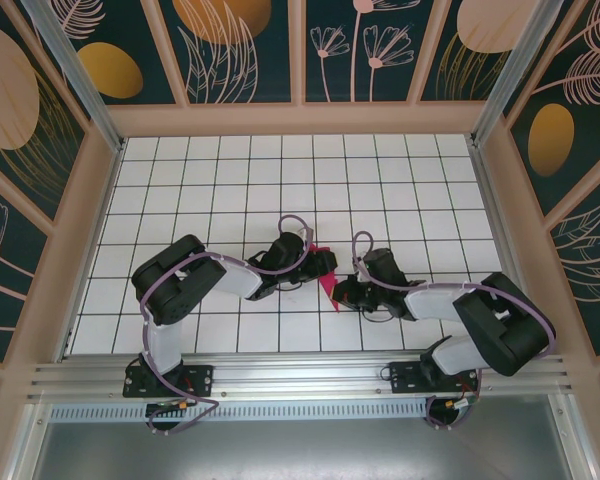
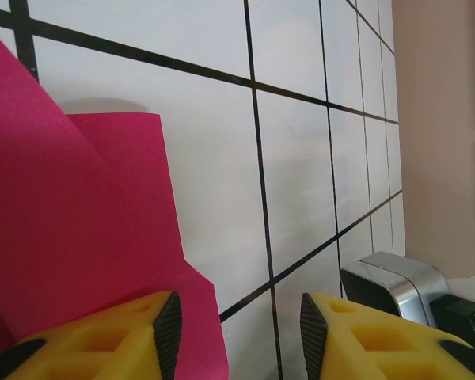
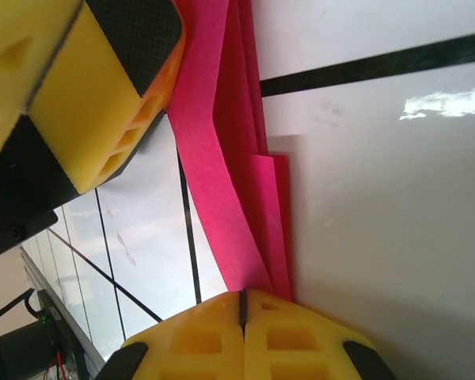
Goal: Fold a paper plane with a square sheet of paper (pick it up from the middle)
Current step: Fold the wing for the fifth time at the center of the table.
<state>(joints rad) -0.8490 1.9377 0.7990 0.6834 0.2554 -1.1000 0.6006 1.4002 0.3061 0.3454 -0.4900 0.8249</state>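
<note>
The right gripper (image 3: 242,307) has its jaws clenched on the paper (image 3: 226,166). The pink layers run straight into the seam between its 2 yellow fingers (image 3: 198,340), and the folded bundle lies mostly flat on the table (image 1: 220,180). I'd guess that grip keeps the creased layers stacked while the other arm works on them. The left gripper (image 2: 241,321) is released, jaws well apart with bare tiles showing through the gap. The paper sits to the side of the jaw on the left of its wrist view, curling behind it and just poking an edge into the gap. From the right wrist, 1 finger of the left arm (image 3: 103,103) sits beyond the clenched jaws with its black pad at the paper's flank, touching or nearly so; I can't say which. It looks placed to press or catch a flap, though that's only my reading. Overhead, both grippers meet nose to nose with a pink sliver between them, and the arms cover most of it. I can count about 3 layers at the edges, but whether a point exists yet can't be made out. A silver housing (image 2: 392,281) beyond the left gripper's other jaw is probably the other arm, but it is too cropped to be sure.
</note>
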